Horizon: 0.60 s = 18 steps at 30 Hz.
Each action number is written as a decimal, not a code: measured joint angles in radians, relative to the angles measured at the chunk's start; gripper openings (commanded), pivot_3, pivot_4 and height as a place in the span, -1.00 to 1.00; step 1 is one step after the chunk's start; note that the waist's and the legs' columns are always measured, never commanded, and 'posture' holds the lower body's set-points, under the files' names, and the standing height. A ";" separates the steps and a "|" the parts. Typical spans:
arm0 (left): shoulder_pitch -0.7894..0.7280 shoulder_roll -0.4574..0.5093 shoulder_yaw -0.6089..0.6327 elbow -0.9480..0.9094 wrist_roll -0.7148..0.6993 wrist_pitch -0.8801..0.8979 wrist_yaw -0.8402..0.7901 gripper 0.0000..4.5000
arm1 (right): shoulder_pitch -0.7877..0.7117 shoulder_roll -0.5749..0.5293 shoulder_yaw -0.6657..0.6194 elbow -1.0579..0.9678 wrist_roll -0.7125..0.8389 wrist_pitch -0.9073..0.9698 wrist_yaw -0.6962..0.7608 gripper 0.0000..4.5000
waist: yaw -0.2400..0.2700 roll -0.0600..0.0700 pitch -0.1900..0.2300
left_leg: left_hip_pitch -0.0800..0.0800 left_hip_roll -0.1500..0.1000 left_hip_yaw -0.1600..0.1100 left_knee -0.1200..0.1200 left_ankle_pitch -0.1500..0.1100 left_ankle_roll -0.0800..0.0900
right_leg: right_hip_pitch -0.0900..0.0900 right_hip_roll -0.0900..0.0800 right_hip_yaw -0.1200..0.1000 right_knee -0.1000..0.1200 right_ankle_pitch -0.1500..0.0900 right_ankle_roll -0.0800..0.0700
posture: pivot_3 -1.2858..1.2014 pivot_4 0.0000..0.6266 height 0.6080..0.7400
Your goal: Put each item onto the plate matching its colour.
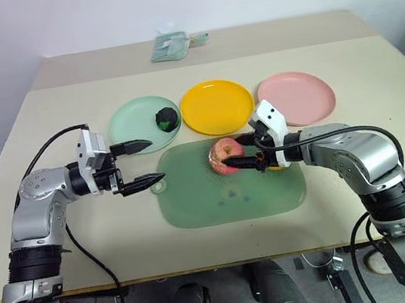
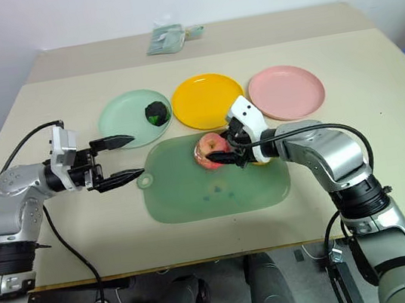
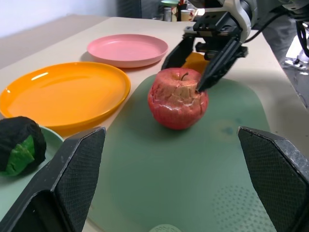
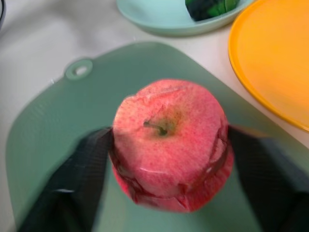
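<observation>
**Apple pinched on the mat, pink plate up and to the right**

My left gripper [image 1: 142, 163] hangs over the bare table beside the translucent green mat [image 1: 194, 198], jaws spread and empty. The green-and-black toy ball [image 1: 166, 118] sits on the mint plate [image 1: 131, 120]; the yellow plate [image 1: 218, 106] is bare. My right gripper [image 1: 235, 154] is clamped on the pink-red toy apple [image 1: 223, 154], one finger on each flank, stem up. I judge the pink plate [image 1: 297, 97], just beyond the right wrist, nearest this arm
</observation>
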<state>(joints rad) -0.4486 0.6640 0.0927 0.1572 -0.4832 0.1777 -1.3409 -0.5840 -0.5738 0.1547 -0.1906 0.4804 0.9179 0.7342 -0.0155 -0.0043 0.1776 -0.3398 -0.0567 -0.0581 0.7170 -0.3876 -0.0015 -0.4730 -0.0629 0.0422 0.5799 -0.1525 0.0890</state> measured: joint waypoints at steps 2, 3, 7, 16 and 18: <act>0.000 0.000 0.000 0.000 0.001 -0.007 0.000 1.00 | 0.000 0.003 -0.001 0.000 0.003 0.000 -0.001 0.09 | 0.000 0.000 0.000 | 0.000 0.000 0.000 0.000 0.000 0.000 | 0.000 0.000 0.000 0.000 0.000 0.000 | 0.03 -0.52 1.00; 0.000 0.000 0.000 0.000 0.001 -0.008 -0.001 1.00 | 0.000 0.003 -0.003 0.000 0.003 0.000 -0.002 0.09 | 0.000 0.000 0.000 | 0.000 0.000 0.000 0.000 0.000 0.000 | 0.000 0.000 0.000 0.000 0.000 0.000 | 0.03 -0.52 1.00; -0.001 -0.002 0.001 0.002 -0.002 -0.005 0.005 1.00 | -0.009 0.021 -0.076 0.007 0.031 0.001 -0.019 0.09 | 0.002 0.000 0.000 | 0.000 0.000 0.000 0.000 0.000 0.000 | 0.000 0.000 0.000 0.000 0.000 0.000 | 0.03 -0.52 1.00; -0.093 -0.086 0.019 0.081 0.017 -0.053 0.137 1.00 | -0.156 0.044 -0.249 0.263 -0.087 -0.208 -0.207 0.09 | 0.001 0.000 0.000 | 0.000 -0.001 0.001 0.000 0.000 0.000 | 0.000 0.000 0.000 0.000 0.000 0.000 | 0.03 -0.52 1.00; -0.092 -0.089 0.018 0.081 0.016 -0.054 0.142 1.00 | -0.158 0.044 -0.256 0.357 -0.141 -0.258 -0.266 0.09 | -0.001 0.000 0.000 | -0.001 -0.001 0.001 -0.001 0.000 0.000 | -0.001 -0.001 0.001 0.000 0.000 0.000 | 0.03 -0.52 1.00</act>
<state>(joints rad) -0.5411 0.5747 0.1107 0.2385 -0.4667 0.1241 -1.1993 -0.7421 -0.5296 -0.1017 0.1661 0.3390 0.6596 0.4685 -0.0165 -0.0043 0.1776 -0.3405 -0.0574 -0.0568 0.7162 -0.3875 -0.0017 -0.4738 -0.0636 0.0432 0.5795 -0.1524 0.0890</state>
